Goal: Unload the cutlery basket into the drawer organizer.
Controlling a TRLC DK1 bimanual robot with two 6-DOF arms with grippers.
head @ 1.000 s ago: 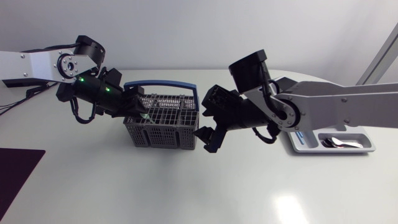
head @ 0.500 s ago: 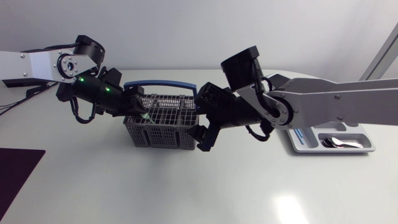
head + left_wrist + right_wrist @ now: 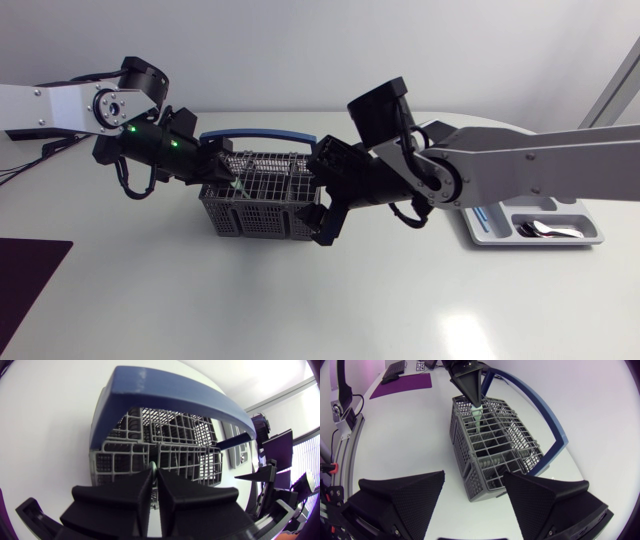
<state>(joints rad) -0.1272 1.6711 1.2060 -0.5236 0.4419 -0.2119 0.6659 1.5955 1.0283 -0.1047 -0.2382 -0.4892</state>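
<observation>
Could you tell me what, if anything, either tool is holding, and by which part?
The left tool pinches a pale green utensil by its top end; the right tool, open, holds nothing.

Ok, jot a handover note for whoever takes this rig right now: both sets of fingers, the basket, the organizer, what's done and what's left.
Left gripper: fingers shut on a pale green piece standing in the cutlery basket, not yet lifted out.
Right gripper: open, empty, at the basket's end nearer the drawer organizer.
Done: some silver cutlery lies in the organizer.
Left: lift the green piece out and place it in the organizer. I cannot tell what else the basket holds, so check it.
</observation>
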